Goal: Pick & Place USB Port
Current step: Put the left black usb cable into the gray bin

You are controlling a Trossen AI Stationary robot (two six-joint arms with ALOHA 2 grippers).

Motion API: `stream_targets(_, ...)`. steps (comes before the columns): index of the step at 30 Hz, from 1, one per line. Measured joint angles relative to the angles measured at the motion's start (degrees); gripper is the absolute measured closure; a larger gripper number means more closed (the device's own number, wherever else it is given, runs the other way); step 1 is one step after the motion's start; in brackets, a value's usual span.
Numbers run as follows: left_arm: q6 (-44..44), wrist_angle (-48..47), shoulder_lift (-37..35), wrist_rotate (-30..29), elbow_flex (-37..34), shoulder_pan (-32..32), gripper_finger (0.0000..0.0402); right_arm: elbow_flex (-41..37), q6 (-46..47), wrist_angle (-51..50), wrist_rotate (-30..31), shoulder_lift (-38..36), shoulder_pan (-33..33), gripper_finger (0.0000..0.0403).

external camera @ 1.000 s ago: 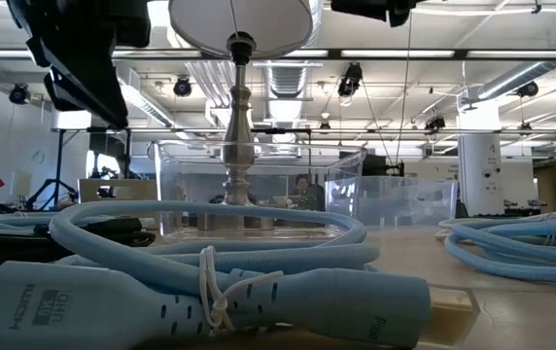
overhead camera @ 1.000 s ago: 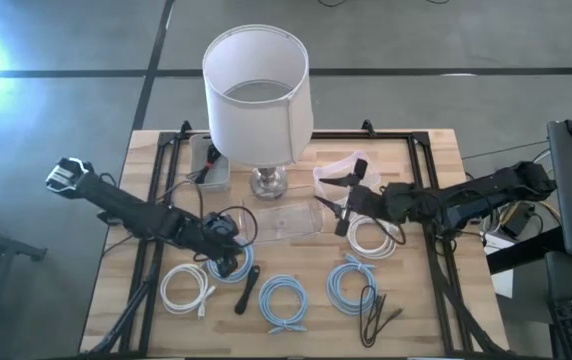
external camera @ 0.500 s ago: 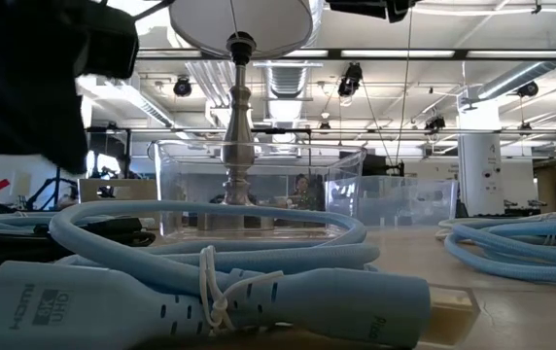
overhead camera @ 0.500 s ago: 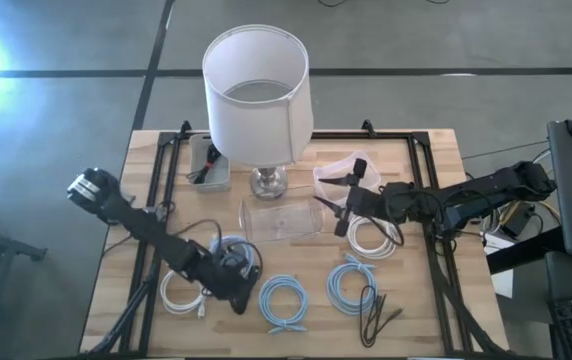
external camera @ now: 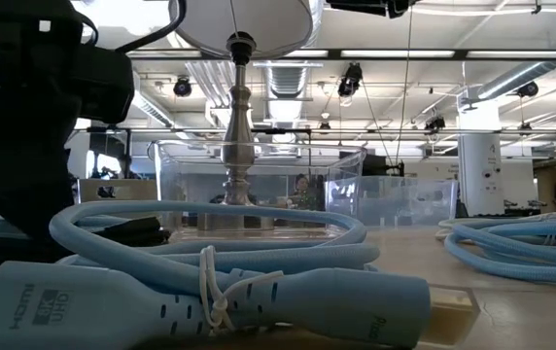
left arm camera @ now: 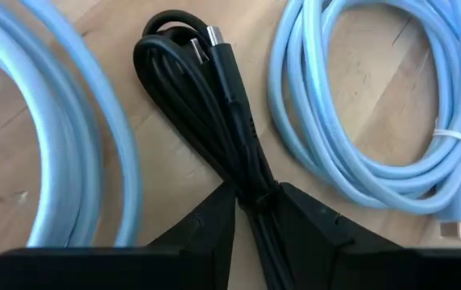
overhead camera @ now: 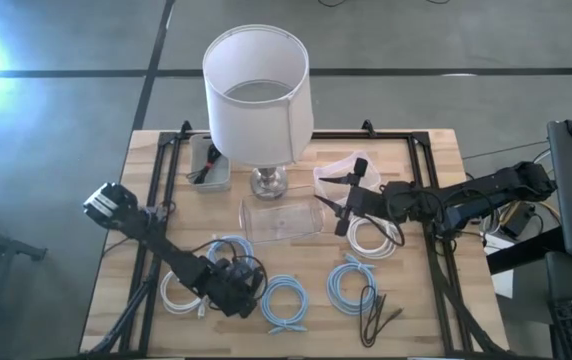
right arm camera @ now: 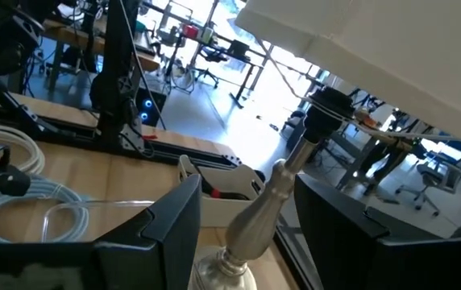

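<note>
The USB cable, a black bundle with a metal plug, lies flat on the wooden table between light-blue coils. My left gripper has come down over it, pointing steeply down, open, one finger on each side of the bundle's middle. In the high view the gripper covers the bundle. My right gripper hangs level and open, high above the table right of the lamp's foot, with nothing between its fingers. A clear container stands in front of the lamp. My left gripper's fingertips stand close against both sides of the black bundle's middle, coming from above and lying across it. Whether they touch it I cannot tell. The bundle lies on the table.
Light-blue cable coils and white coils crowd the near half. A loose black cord lies near right. The white-shaded lamp, a grey tray and a second clear container stand at the back.
My left gripper has moved toward the table's near edge and down, rolling somewhat, from the light-blue coil at centre left onto the black bundle. Its finger gap looks unchanged. My right arm has kept still.
</note>
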Motion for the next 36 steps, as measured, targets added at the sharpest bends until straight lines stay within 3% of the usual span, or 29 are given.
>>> stream_targets(5, -0.4, -0.4, -0.1, 0.0, 0.2, 0.0, 0.0316, 0.0, 1.7, 0.0, 0.0, 0.0, 0.0, 0.0206)
stream_targets(12, -1.0, -0.7, 0.0, 0.9, 0.1, 0.1, 0.0390, 0.0, 2.1, -0.2, 0.0, 0.0, 0.0, 0.0206)
stream_targets(21, 0.0, -1.2, -0.1, 1.5, 2.3, -0.1, 0.0385, 0.0, 2.2, -0.5, -0.1, 0.0, 0.0, 0.0206)
stream_targets(28, 1.3, -1.2, 0.1, 2.8, 3.1, -0.3, 0.0323, 0.5, -3.2, 0.4, -0.1, 0.0, 0.0, 0.0206)
stream_targets(36, 0.6, -1.4, 0.2, 9.9, 4.9, -0.5, 0.0228, 0.9, -4.1, 0.4, -0.1, 0.0, 0.0, 0.0206)
